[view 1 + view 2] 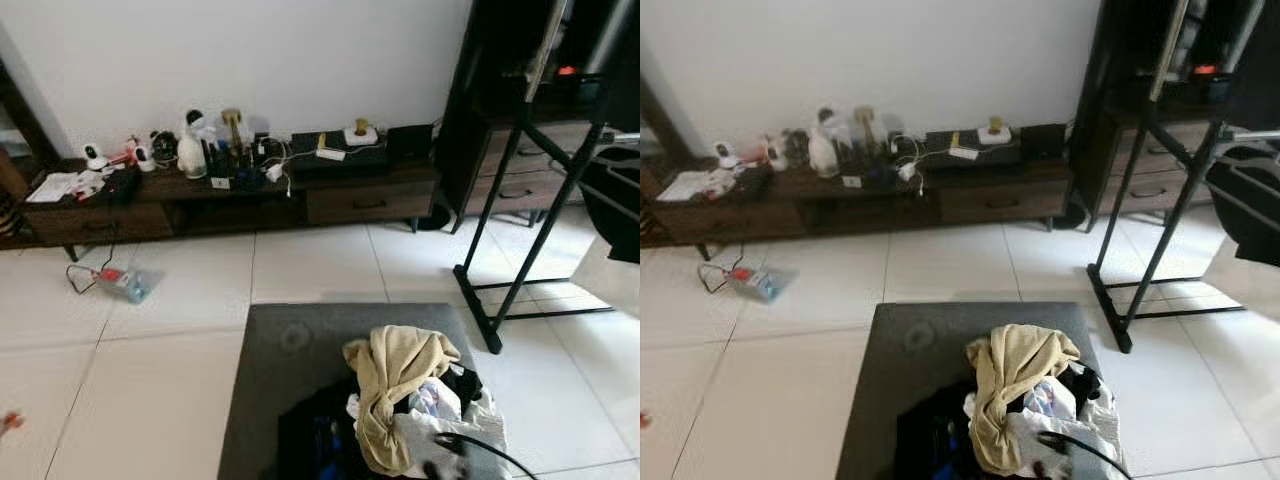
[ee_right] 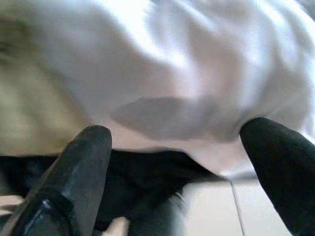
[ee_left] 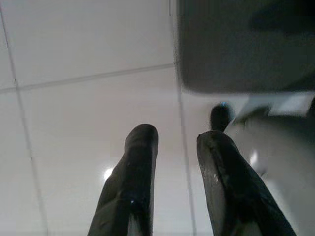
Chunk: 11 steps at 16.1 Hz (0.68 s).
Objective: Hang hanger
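White tile floor [image 1: 160,380] all around, with a plain white wall [image 1: 300,60] at the back. Against that wall, a long low wooden shelf [image 1: 360,200] with two shut drawers [image 1: 368,203] and an open dark space between them. On top of it, lots of small stuff: little white cameras [image 1: 95,157], a white bottle [image 1: 190,153], papers [image 1: 55,187], wires and a white plug strip [image 1: 330,154]. On the floor in front, a small box with a wire [image 1: 125,283]. To the right, a dark chest [image 1: 520,185] with shut drawers, and before it a black metal clothes rack [image 1: 530,210] standing on the tiles. Close up and low down, a dark grey desk [image 1: 290,350] with a heap of clothes on its near right part: a tan cloth [image 1: 395,380] on top, a white cloth [image 1: 440,430] next to it, black cloth [image 1: 310,435] lower down. On the heap's near edge, a thin black curved piece [image 1: 480,448], maybe the hanger, too small to tell. Left gripper [image 3: 177,140] above bare floor, just beside the desk's round corner, jaws a little apart and holding nothing. Right gripper [image 2: 182,135] right up at the white cloth, jaws spread wide with nothing held between them.
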Tool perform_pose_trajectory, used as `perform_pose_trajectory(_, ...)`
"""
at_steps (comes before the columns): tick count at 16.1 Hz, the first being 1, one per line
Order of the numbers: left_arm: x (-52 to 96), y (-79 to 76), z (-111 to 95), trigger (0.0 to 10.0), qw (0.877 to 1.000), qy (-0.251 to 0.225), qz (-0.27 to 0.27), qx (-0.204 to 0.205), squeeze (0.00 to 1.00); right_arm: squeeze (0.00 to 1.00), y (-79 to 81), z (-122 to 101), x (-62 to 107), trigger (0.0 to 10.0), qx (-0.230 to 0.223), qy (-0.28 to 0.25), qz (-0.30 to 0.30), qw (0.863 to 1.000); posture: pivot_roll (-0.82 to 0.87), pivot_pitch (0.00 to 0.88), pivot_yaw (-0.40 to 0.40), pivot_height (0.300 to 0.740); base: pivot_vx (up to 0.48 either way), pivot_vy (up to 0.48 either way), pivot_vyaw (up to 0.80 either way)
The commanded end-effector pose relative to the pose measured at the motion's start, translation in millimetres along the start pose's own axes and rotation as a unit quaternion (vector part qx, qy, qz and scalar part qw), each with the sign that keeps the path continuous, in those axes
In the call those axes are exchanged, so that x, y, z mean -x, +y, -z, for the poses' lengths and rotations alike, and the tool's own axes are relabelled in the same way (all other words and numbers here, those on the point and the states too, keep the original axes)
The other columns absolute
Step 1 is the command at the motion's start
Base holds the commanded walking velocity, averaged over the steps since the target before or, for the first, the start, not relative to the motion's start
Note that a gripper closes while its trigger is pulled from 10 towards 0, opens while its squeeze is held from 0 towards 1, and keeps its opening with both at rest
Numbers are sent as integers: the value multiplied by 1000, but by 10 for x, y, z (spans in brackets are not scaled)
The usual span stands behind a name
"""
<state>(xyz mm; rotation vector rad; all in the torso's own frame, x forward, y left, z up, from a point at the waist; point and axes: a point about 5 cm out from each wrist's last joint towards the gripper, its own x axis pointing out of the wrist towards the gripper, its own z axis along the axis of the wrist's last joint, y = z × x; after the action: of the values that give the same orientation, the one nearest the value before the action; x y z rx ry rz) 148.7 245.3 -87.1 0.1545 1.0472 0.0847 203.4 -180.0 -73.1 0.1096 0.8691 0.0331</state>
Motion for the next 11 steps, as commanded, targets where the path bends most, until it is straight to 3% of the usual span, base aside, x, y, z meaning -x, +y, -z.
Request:
perform_pose_trajectory(1,2,93,-42,10000,1000,0,-6,-2,0,0,-31,-150,0,10000,38,-37,-20,998,9,57,31,740,0,0,0)
perform_pose_trajectory(3,4,96,-36,10000,1000,0,-5,-1,0,0,-43,-351,11,10000,66,-89,-41,993,6,63,26,740,0,0,0)
perform_pose_trajectory(6,6,108,-28,10000,1000,3,-3,-4,0,0,-10,-846,282,10000,104,-268,-92,953,-6,82,23,740,0,0,0)
perform_pose_trajectory(8,5,108,-35,10000,1000,2,-2,-5,0,0,107,-931,337,10000,125,-285,-119,943,-5,87,21,740,0,0,0)
perform_pose_trajectory(11,7,109,-32,10000,1000,0,0,-7,0,0,428,-1006,114,10000,119,-238,-164,950,24,108,30,740,0,0,0)
